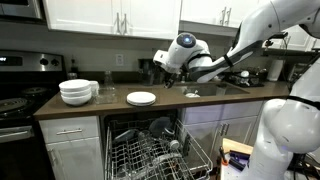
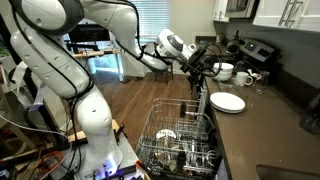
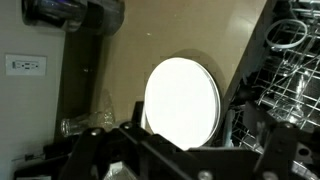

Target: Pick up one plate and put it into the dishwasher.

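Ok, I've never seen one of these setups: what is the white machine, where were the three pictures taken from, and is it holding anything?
The white jointed machine is a robot arm that a person steers remotely. Two pictures come from cameras standing in the kitchen. The third comes from a camera on the arm's wrist, looking down at the work. On the brown counter lie a small stack of white plates and some stacked bowls. Below the counter, the dishwasher stands open with its wire rack pulled out. The dark fingers at the arm's tip hang over the counter near the plates and hold nothing. They are open.
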`<state>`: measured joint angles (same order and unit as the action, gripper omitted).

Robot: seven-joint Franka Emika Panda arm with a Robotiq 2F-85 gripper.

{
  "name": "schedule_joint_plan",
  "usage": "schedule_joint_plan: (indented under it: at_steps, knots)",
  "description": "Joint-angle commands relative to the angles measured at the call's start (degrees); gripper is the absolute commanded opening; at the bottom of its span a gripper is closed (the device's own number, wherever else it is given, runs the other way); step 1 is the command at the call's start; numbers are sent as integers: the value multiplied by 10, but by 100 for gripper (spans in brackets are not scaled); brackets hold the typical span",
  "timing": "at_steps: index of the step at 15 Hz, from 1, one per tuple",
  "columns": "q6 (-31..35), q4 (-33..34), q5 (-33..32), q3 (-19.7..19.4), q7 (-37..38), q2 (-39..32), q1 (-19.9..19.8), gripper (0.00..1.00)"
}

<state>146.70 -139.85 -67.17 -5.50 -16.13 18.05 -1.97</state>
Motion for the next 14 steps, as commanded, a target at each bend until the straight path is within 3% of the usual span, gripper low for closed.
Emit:
schedule_joint_plan:
  at_steps: [1,6,10,11,14]
  knots:
    - [31,56,-32,10,61,-88,-3,100]
    - [6,106,-24,30,173,-167,1,100]
    - [-31,145,-103,44,277,-206,11,100]
    - [-5,118,-60,37,229,-184,5,100]
    - [-8,121,-63,38,237,-191,7,100]
